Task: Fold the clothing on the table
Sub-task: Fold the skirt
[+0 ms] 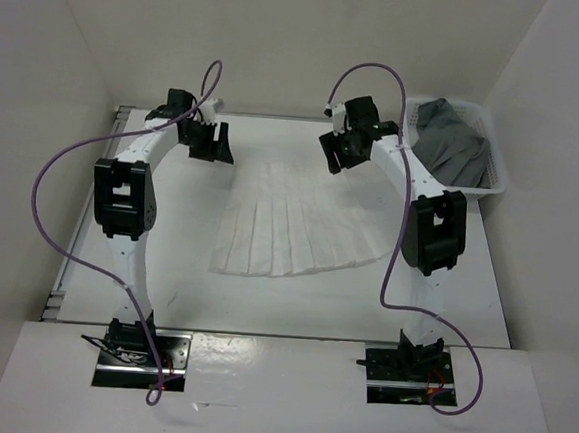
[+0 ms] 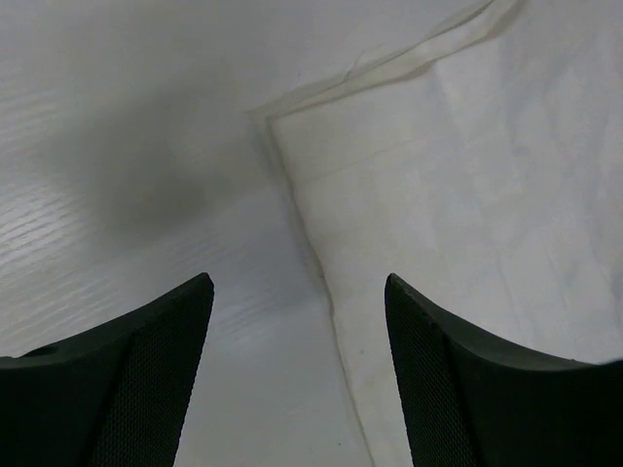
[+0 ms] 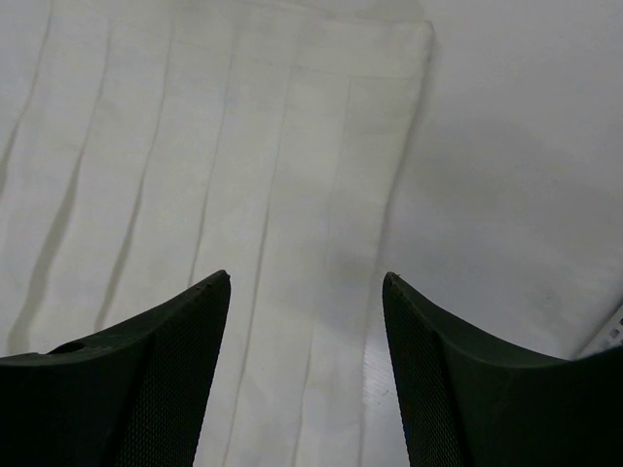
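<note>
1. the skirt [image 1: 294, 227], white and pleated, lay flat in the middle of the table [image 1: 183, 288], narrow edge at the far side, flared hem toward the arms.
2. the left gripper [image 1: 210, 142] hung over the skirt's far left corner, fingers spread, grasping nothing.
3. the right gripper [image 1: 340, 150] hung over the far right corner, likewise spread and empty.
4. a basket [image 1: 477, 191] at the table's far right corner held a grey garment [image 1: 460, 150].
</note>
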### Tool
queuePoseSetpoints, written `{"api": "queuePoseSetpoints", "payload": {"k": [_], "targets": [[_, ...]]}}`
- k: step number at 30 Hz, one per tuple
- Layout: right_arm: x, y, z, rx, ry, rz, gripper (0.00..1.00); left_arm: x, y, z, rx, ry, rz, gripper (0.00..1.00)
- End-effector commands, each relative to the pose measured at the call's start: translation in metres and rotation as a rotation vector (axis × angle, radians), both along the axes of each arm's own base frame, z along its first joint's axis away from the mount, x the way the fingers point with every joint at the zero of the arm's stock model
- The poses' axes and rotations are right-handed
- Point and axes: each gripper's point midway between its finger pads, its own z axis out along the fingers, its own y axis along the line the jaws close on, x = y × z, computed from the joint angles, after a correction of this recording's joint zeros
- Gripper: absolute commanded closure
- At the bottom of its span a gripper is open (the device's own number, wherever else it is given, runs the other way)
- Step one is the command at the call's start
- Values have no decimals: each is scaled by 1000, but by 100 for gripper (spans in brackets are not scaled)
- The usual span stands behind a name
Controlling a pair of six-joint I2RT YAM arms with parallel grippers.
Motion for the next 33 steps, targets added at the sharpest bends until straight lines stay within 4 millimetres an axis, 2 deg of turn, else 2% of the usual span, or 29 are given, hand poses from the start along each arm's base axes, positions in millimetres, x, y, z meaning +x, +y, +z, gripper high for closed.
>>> {"api": "queuePoseSetpoints", "payload": {"k": [1, 2, 3, 4, 6, 7, 12, 15, 18, 20, 25, 27, 28, 33], "targets": [[5, -6, 10, 2, -37, 16, 31, -5, -19, -11, -158, 39, -140, 23], [3, -7, 9, 0, -29, 16, 31, 2, -16, -7, -166, 20, -138, 23], [5, -12, 9, -6, -31, 14, 31, 5, -12, -8, -174, 25, -133, 24], [7, -11, 13, -3, -40, 14, 31, 4, -14, -18, -189, 52, -139, 26], [4, -12, 11, -6, -30, 14, 31, 11, -14, -18, -189, 51, -139, 27], [5, -14, 11, -13, -32, 9, 31, 12, -15, -25, -195, 57, -150, 27], [3, -16, 12, -26, -35, 10, 31, 14, -19, -31, -222, 69, -165, 27], [2, -18, 8, -35, -28, 4, 31, 17, -19, -46, -228, 95, -157, 27], [2, -19, 9, -40, -30, 12, 31, 24, -21, -51, -208, 86, -155, 27], [2, -19, 9, -40, -30, 12, 31, 25, -20, -63, -204, 115, -138, 27], [3, -23, 9, -41, -30, 2, 31, 26, -35, -72, -191, 131, -152, 28], [3, -23, 9, -41, -30, 2, 31, 31, -37, -65, -198, 114, -159, 28], [4, -23, 4, -43, -21, 3, 31, 29, -42, -70, -199, 127, -167, 28], [7, -27, 8, -40, -31, -7, 31, 25, -55, -76, -206, 146, -191, 32]]}}
